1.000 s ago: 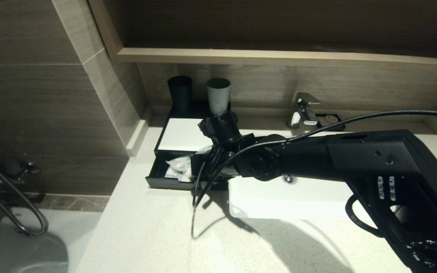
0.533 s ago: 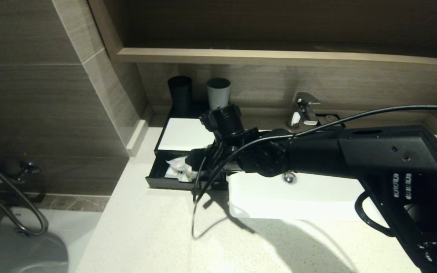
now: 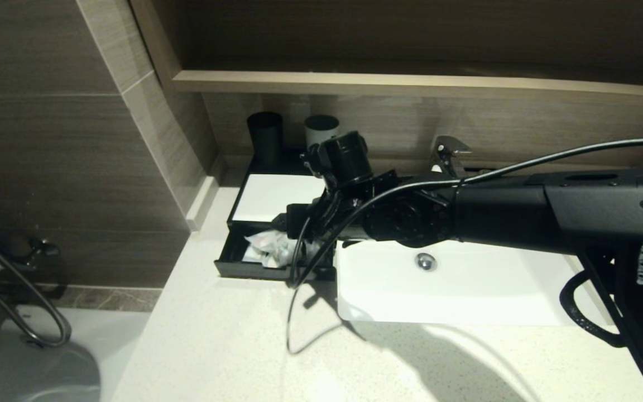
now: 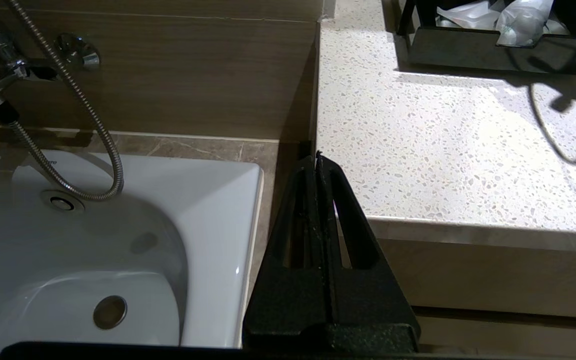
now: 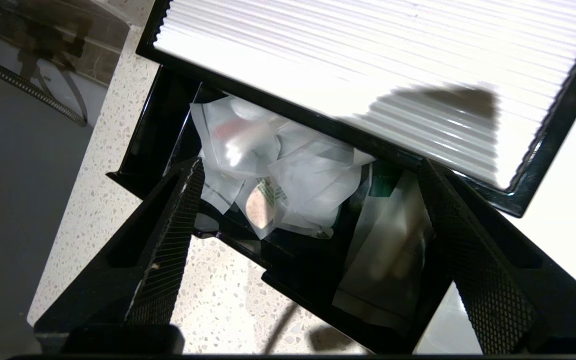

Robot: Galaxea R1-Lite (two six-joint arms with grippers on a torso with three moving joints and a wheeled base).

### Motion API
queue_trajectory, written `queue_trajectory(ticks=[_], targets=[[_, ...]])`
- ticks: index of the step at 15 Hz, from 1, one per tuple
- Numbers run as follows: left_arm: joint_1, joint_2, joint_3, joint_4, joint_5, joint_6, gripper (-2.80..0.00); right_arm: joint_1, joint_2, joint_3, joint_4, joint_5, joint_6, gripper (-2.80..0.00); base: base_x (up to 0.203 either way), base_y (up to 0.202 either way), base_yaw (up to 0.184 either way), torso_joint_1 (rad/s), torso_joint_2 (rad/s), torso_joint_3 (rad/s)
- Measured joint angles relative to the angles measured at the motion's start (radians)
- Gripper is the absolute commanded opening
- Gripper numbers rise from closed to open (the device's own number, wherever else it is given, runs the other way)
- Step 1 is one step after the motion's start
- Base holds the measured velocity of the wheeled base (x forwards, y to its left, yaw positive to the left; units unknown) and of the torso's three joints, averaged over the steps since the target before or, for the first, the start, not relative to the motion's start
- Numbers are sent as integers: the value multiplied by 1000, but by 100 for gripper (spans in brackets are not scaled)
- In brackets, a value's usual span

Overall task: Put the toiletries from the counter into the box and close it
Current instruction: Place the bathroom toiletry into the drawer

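A black box (image 3: 231,267) with a pulled-out drawer stands on the counter left of the basin; its top is a white ribbed panel (image 3: 270,195). Clear wrapped toiletry packets (image 3: 268,248) lie in the drawer. In the right wrist view the packets (image 5: 278,175) and a flat green-and-white sachet (image 5: 393,240) fill the drawer (image 5: 288,270). My right gripper (image 5: 308,200) is open and empty, hovering just above the drawer's right part, with its fingers either side of the contents. In the head view its arm hides it. My left gripper (image 4: 316,156) is shut and empty, parked low beside the counter's left front corner.
A black cup (image 3: 264,137) and a grey cup (image 3: 321,127) stand behind the box. The white basin (image 3: 466,290) and tap (image 3: 450,153) lie to the right. A speckled counter (image 3: 215,346) spreads in front. A bathtub (image 4: 68,240) with shower hose lies left, below the counter.
My right arm has risen and drawn back a little from the drawer. More of the packets shows. The left arm has not moved.
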Motion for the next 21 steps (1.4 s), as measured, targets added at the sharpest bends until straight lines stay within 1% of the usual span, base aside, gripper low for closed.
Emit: queue_trajectory(ticks=[1, 2, 21], targets=[[0, 0, 0, 0, 0, 0, -280, 0, -2, 0, -2, -1, 0, 0, 0, 0, 0, 0, 0, 0], [0, 0, 0, 0, 0, 0, -280, 0, -3, -4, -2, -2, 0, -280, 0, 0, 0, 0, 0, 0], [0, 0, 0, 0, 0, 0, -280, -1, 31, -17, -41, -4, -26, -280, 0, 0, 0, 0, 0, 0]])
